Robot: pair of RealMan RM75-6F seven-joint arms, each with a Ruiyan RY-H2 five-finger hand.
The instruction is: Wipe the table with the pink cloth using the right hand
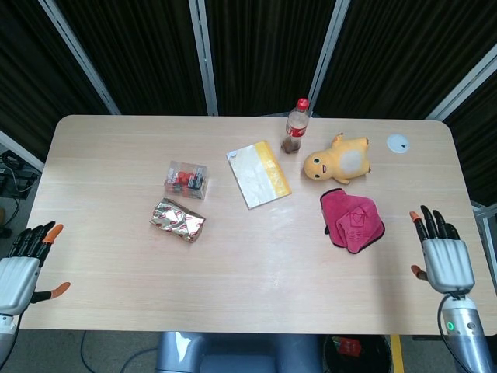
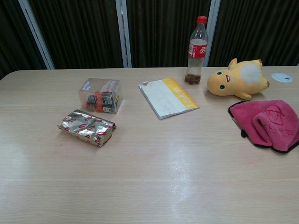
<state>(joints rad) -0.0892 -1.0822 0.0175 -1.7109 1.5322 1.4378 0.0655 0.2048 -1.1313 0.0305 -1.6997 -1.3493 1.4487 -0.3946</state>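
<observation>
Pink cloth: one, crumpled and partly folded, lying on the right part of the worktop, just in front of the plush toy; no hand touches it.
Right hand: one, above the worktop's right part, well apart from the cloth, fingers spread and holding nothing.
Left hand: one, at the near left corner, beside the worktop edge, fingers apart, holding nothing.
Plush toy: one, yellow, lying on its side.
Bottle: one, upright, red cap, nearly empty, just left of the toy.
Booklet: one, white and yellow, flat at centre.
Clear box: one, left of centre.
Foil packet: one, near the box.
White disc: one, far right corner.
</observation>
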